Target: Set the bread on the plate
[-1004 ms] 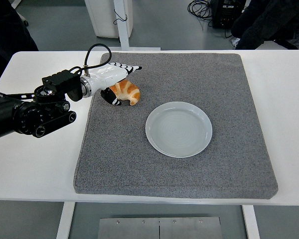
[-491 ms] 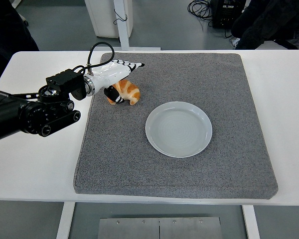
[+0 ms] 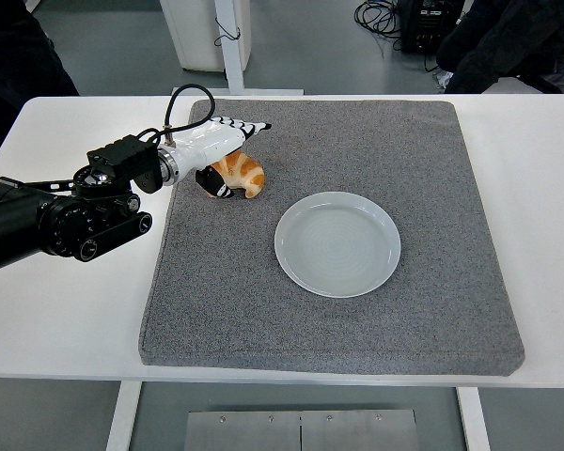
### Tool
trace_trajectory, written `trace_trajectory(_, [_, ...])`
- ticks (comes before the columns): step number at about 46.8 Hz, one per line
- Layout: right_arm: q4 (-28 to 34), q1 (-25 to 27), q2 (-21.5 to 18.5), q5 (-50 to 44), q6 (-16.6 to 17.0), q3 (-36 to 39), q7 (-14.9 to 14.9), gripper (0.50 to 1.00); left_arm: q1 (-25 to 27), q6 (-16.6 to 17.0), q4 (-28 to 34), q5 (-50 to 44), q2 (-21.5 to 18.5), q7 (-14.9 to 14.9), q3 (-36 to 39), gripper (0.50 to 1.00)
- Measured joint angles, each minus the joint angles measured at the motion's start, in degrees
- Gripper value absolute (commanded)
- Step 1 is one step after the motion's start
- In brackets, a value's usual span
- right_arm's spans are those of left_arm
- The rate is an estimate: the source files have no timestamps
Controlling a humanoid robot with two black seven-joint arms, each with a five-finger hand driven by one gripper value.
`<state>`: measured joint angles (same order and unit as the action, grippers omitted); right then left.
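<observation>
A mat (image 3: 338, 310) covered most of the worktop (image 3: 66, 310). On the mat, a plate (image 3: 337, 243) sat near the centre. The bread (image 3: 238, 174) lay behind and left of it, with the left hand (image 3: 216, 150) over the bread.

A white table (image 3: 66, 310) fills most of the frame. A grey mat (image 3: 263, 310) lies flat on it, covering the centre and reaching from the upper middle down near the bottom edge.
</observation>
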<state>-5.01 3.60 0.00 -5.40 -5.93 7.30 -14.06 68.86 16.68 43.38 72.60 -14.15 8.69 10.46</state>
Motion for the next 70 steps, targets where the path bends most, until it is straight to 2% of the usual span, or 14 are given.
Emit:
trace_trajectory(1, [0.00,0.00,0.00,0.00,0.00,0.00,0.00,1.000,-0.03,-0.02,0.00,-0.01,0.00,0.00,0.00,0.952])
trace_trajectory(8, [0.00,0.00,0.00,-0.03,0.00,0.00,0.00,1.000,-0.30,-0.01,-0.23,0.02,0.00,0.09,0.00,0.781])
trace_trajectory(10, [0.00,0.00,0.00,-0.04,0.00,0.00,0.00,1.000,-0.37,0.00,-0.23,0.05,0.00,0.10,0.00,0.756])
trace_trajectory(11, [0.00,0.00,0.00,-0.04,0.00,0.00,0.00,1.000,-0.38,0.00,-0.24,0.05,0.00,0.10,0.00,0.709])
trace_trajectory(13, [0.00,0.00,0.00,-0.04,0.00,-0.04,0.00,1.000,-0.39,0.00,-0.27,0.04,0.00,0.10,0.00,0.576])
trace_trajectory(16, [0.00,0.00,0.00,-0.05,0.01,-0.08,0.00,1.000,-0.39,0.00,-0.30,0.02,0.00,-0.01,0.00,0.500])
trace_trajectory(26, [0.02,0.06,0.00,-0.05,0.03,-0.09,0.00,1.000,-0.39,-0.28,-0.32,-0.01,0.00,0.12,-0.01,0.500])
trace_trajectory(34, [0.00,0.07,0.00,-0.05,0.03,-0.09,0.00,1.000,-0.16,-0.61,-0.31,0.12,-0.01,3.39,0.17,0.500])
trace_trajectory(42, [0.00,0.05,0.00,-0.04,0.01,-0.09,0.00,1.000,0.97,-0.54,-0.32,0.19,-0.10,3.81,0.18,0.500])
trace_trajectory(51, [0.00,0.09,0.00,-0.02,0.01,-0.09,0.00,1.000,7.15,-1.45,-0.27,-0.08,-0.99,3.96,0.06,0.500])
trace_trajectory(70, [0.00,0.09,0.00,-0.04,0.03,-0.09,0.00,1.000,21.12,-8.69,-0.21,-4.47,-2.86,5.22,-0.08,0.500])
